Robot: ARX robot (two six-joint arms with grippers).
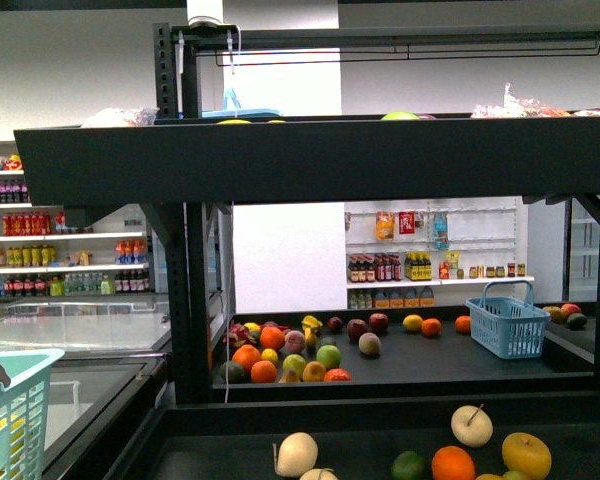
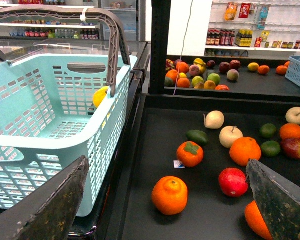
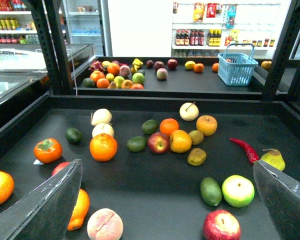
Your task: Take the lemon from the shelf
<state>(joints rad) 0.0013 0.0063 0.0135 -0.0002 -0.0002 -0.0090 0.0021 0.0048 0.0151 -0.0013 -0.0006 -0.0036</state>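
The shelf, a black tiered rack, is seen filling the front view, its thick upper edge spanning the picture and its dark lower decks strewn with fruit. White grocery racks of bottles are seen behind it. A pale teal basket with a grey-brown handle is shown just beside the near deck, at its left edge. A smaller blue basket is set on the far deck, towards its right end.

The left gripper is held with its fingers spread wide and nothing between them, one finger in front of the teal basket and the other over the near deck. The right gripper is likewise spread wide and empty above the near deck.

The lemon is found inside the teal basket, against the wall that faces the shelf and close to the foot of the handle; it is partly hidden by that handle. Oranges, pale cream fruit and a red chilli are scattered loose on the near deck.
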